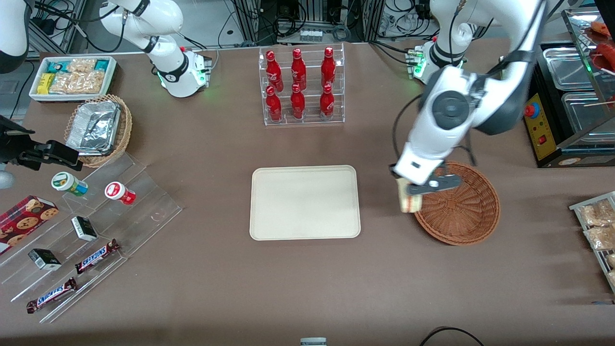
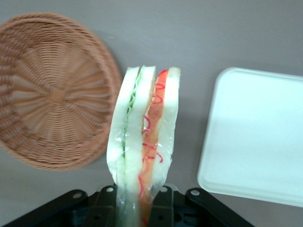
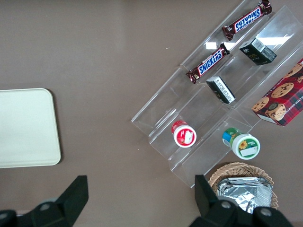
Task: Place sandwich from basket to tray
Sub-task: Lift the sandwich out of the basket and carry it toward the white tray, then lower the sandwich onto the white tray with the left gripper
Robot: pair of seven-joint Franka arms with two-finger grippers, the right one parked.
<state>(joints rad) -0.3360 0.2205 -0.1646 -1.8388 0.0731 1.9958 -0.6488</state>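
My left gripper is shut on the sandwich, a wrapped wedge of pale bread, and holds it in the air over the rim of the reddish-brown wicker basket on the side toward the tray. In the left wrist view the sandwich stands between the black fingers, its green, white and red layers showing, with the basket beside it and nothing in it. The cream tray lies flat on the brown table, bare, and also shows in the left wrist view.
A clear rack of red bottles stands farther from the front camera than the tray. A foil-lined basket, a white snack bin and clear steps with snacks lie toward the parked arm's end. A black cabinet and a snack rack flank the working arm's end.
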